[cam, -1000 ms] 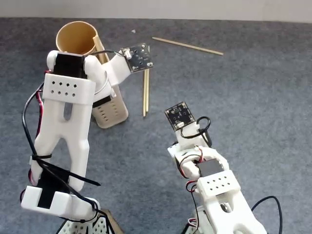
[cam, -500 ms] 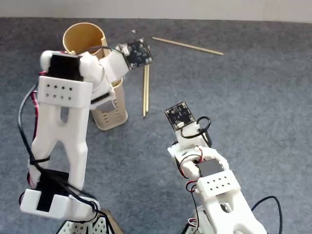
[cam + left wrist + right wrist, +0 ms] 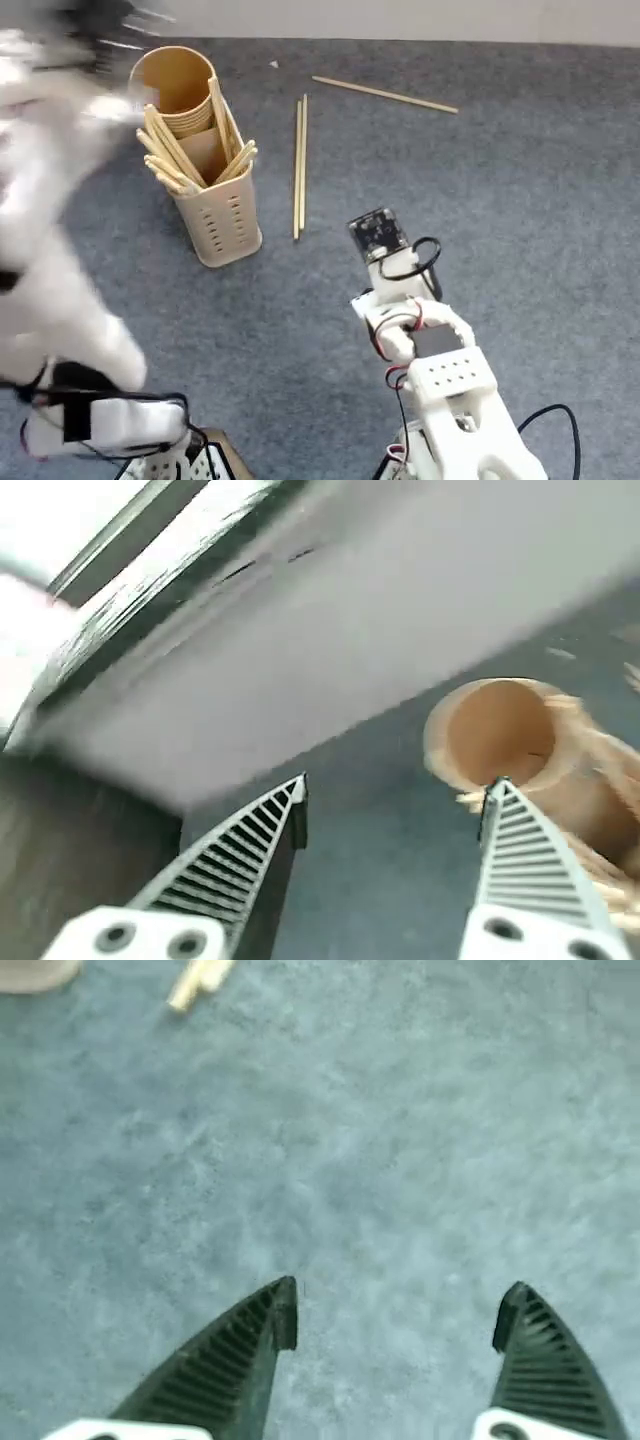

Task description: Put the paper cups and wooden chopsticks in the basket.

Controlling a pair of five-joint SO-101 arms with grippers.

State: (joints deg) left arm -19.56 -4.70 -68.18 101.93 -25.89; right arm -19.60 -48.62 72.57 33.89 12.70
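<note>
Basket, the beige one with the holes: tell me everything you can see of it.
The beige plastic basket is a tall, rectangular container with slotted holes in its walls. It stands on the grey mat, holding stacked brown paper cups and a bundle of wooden chopsticks that lean out of its top.
</note>
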